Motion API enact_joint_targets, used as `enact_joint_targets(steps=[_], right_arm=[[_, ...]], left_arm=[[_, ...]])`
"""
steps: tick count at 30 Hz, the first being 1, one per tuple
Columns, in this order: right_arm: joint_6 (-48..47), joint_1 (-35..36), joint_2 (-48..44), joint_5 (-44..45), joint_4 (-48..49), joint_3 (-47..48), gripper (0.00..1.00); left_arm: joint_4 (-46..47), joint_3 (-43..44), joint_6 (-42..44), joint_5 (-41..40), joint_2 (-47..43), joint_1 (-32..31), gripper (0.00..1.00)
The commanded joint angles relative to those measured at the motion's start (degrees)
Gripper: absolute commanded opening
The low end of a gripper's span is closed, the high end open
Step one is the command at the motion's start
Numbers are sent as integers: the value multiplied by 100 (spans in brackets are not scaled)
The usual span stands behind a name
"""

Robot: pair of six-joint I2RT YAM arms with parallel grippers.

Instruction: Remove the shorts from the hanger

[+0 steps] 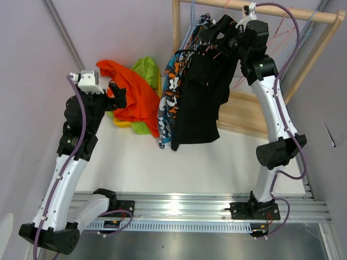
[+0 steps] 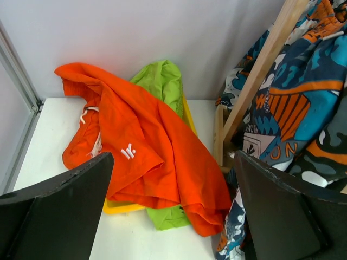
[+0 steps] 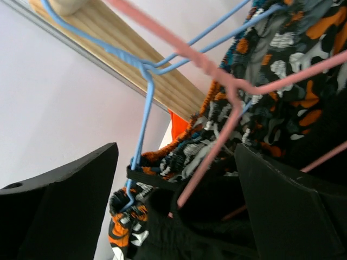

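Black shorts (image 1: 203,103) and blotch-patterned shorts (image 1: 169,103) hang from wire hangers on the wooden rail (image 1: 271,10). My right gripper (image 1: 219,38) is up at their waistbands, open. In the right wrist view a pink hanger (image 3: 217,146) and the black shorts' waist (image 3: 217,227) lie between its fingers (image 3: 176,200), with a blue hanger (image 3: 143,119) and patterned shorts (image 3: 282,65) just beyond. Orange-red shorts (image 1: 135,95) lie crumpled on the table over lime green shorts (image 1: 146,67). My left gripper (image 1: 116,93) hovers open beside them, holding nothing (image 2: 173,211).
The wooden rack's upright post (image 2: 260,70) stands right of the orange-red pile (image 2: 146,146), with patterned fabric (image 2: 293,103) hanging behind it. A yellow piece (image 2: 122,207) peeks out under the pile. Grey walls close in at the back and left.
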Motion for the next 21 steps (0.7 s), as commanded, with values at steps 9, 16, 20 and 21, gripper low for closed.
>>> enact_joint_targets(steps=[9, 16, 20, 21], right_arm=[[-493, 565, 87, 1292, 156, 172, 27], [-766, 732, -316, 1749, -160, 102, 0], [-871, 828, -931, 1926, -21, -275, 0], [-897, 846, -1159, 1934, 76, -329, 0]], left_arm=[[136, -350, -67, 194, -539, -25, 99], [92, -377, -172, 466, -645, -25, 99], [127, -307, -286, 1124, -724, -42, 99], [145, -246, -313, 1221, -733, -95, 99]])
